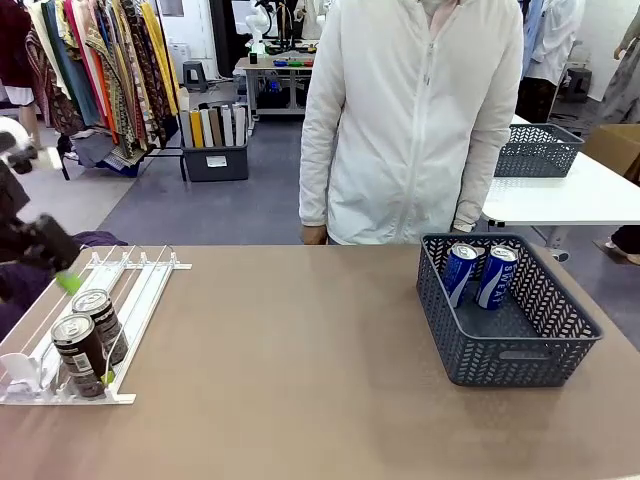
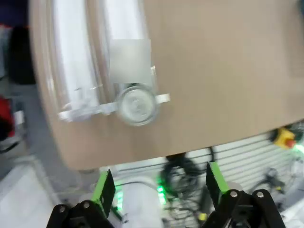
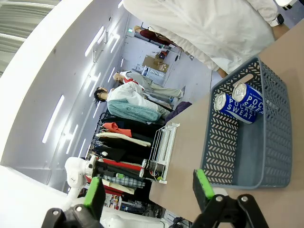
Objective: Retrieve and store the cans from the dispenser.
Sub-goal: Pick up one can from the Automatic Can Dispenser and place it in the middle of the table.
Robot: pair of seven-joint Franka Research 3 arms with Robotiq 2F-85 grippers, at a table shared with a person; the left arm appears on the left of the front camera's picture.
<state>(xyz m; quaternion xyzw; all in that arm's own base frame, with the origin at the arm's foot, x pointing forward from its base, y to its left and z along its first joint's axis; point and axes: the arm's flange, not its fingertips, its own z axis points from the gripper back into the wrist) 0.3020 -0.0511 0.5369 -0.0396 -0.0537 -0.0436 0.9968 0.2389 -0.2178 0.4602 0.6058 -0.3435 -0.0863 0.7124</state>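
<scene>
the left gripper [image 1: 55,268] reaches in high from the left side, black and blurred, one green pad [image 1: 69,283] at its tip. seen from its own wrist, the left gripper [image 2: 159,185] points downward, jaws spread wide and empty. the right gripper [image 3: 148,188] is likewise wide apart and empty, its wrist rolled sideways.

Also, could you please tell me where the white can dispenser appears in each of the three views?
Front view: the dispenser lies at the lower left.
Left wrist view: upper left, blurred, seen from above.
Right wrist view: small, left of centre, beyond the basket, rails at.
Shared landmark: the silver-topped can at its stopper end.
</scene>
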